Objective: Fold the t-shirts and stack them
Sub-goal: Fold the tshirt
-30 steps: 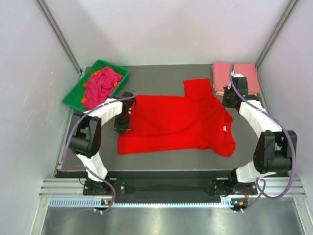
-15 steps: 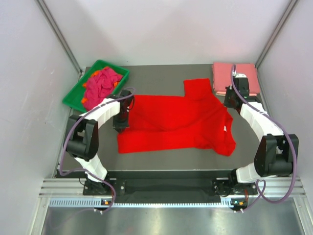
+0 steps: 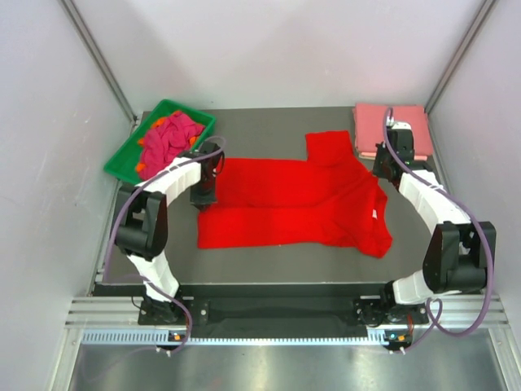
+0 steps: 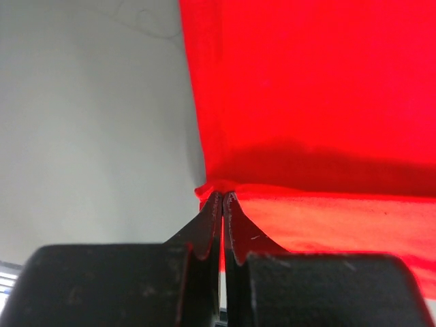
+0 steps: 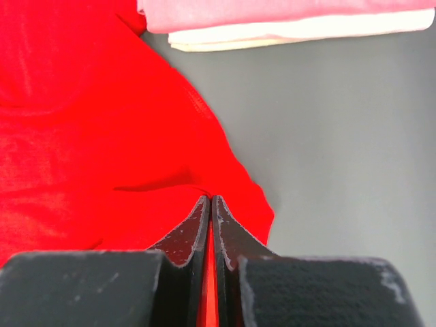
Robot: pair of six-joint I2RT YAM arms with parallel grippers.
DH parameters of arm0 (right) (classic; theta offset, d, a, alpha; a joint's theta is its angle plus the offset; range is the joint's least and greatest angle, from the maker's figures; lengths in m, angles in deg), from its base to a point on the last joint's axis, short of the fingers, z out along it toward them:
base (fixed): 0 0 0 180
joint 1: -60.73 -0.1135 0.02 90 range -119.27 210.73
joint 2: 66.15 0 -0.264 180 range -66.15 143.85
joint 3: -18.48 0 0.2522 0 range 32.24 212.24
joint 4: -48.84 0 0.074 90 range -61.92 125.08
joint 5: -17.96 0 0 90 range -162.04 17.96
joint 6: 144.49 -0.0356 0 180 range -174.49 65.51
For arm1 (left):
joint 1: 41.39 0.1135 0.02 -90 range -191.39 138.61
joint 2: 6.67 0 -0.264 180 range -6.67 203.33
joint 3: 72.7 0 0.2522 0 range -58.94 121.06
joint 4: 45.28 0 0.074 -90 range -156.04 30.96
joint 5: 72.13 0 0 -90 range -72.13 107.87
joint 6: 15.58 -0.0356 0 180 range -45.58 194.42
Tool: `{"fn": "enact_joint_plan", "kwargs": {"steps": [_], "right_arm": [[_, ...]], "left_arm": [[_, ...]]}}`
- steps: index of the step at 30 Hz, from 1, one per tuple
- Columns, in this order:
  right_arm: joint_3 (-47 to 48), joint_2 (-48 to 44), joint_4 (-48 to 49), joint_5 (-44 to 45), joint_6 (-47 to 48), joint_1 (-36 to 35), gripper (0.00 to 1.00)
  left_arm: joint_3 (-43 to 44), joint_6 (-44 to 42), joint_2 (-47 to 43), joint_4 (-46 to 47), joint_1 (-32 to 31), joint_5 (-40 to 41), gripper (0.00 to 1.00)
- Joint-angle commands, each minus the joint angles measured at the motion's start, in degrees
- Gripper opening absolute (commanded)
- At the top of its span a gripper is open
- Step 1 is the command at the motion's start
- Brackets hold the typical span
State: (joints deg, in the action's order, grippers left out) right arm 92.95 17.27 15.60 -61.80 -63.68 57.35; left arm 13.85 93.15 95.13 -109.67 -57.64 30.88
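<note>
White-shelled arms (image 3: 175, 181) with black joints trail purple cables (image 3: 492, 261).

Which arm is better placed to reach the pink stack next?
Right, probably: the right gripper pinches the red shirt beside the pink stack; the left gripper holds it near the green tray.

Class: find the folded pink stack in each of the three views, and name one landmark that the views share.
Top external: folded pink stack in the upper right of the picture.
Left wrist: not in it.
Right wrist: along the top edge.
Shared landmark: the red t-shirt, in all three views.
</note>
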Motion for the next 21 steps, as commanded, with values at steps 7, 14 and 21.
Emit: {"fn": "enact_joint_plan", "kwargs": {"steps": [7,14,21], "right_arm": [[2.0,3.6,3.3,2.9,0.1,-0.3,0.0],[5.5,6.8,2.1,-0.8,1.9,-0.5,0.04],[17.8,9.9,-23.2,0.5,-9.7,-0.5,0.3]], "left_arm": [[3.2,-2.2,5.2,1.9,0.3,1.2,0.0],[4.8,-2.2,6.3,-0.6,0.0,3.8,0.17],[5.4,-0.2,-1.0,-2.4,-3.7,7.6,0.28]]}}
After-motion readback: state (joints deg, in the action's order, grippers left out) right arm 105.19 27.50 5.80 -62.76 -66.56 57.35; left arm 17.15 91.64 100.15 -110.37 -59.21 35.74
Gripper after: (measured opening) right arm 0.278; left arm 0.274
